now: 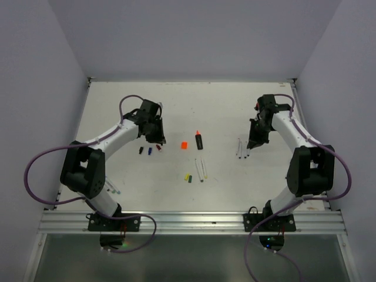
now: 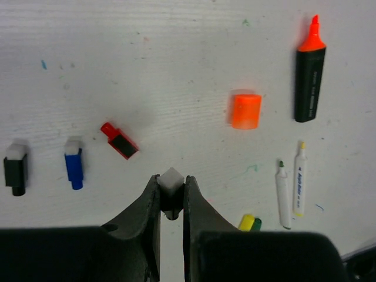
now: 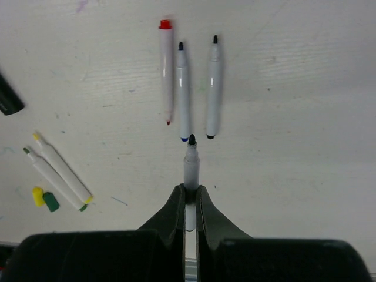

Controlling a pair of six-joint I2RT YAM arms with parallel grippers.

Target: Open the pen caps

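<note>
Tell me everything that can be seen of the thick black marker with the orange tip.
The thick black marker is uncapped, its bright orange wedge tip bare. The barrel looks like matte black plastic with faint print. It lies flat on the white table, near the middle, touching nothing. Its orange cap lies apart beside it.

The white tabletop (image 1: 223,111), faintly scuffed and flecked with small ink marks, spreads beneath the left pincer (image 1: 158,141) and right pincer (image 1: 253,145). Plain pale lavender-grey walls (image 1: 194,35) close 3 sides: 1 beyond both pincers, 1 outboard of each. An aluminium rail (image 1: 194,220) runs along the near edge behind them. Light is soft and even, shadows faint.
</note>
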